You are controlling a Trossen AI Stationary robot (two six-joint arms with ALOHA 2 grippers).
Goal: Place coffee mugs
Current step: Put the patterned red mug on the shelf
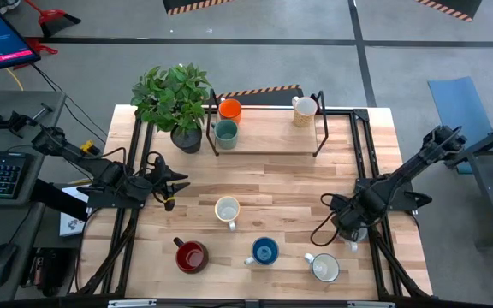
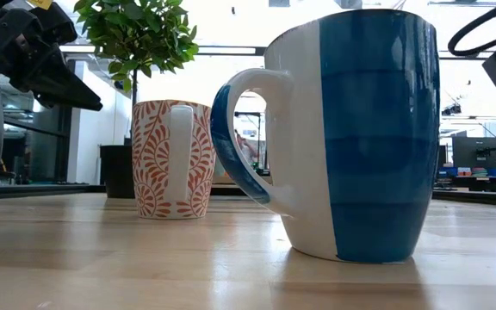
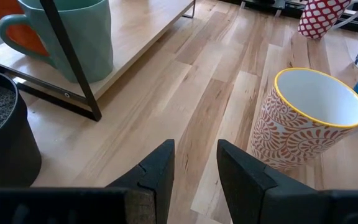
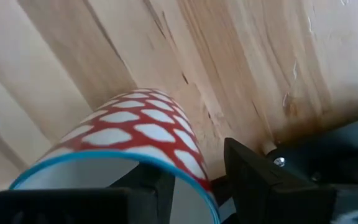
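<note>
Red-lattice mug (image 4: 135,149) straddled at rim by right gripper's open fingers; left gripper (image 3: 194,168) released, beside orange-patterned mug (image 3: 309,118).

Hiding under the right gripper (image 1: 349,229) in the high view: most of the red-and-white lattice mug (image 4: 135,134), its rim running off the right wrist picture's edge. Being cropped at the low view's left edge beside the blue mug (image 2: 351,129): a dark rounded body. Being cut off beside the teal mug (image 3: 73,34): the orange mug (image 3: 17,28).
</note>
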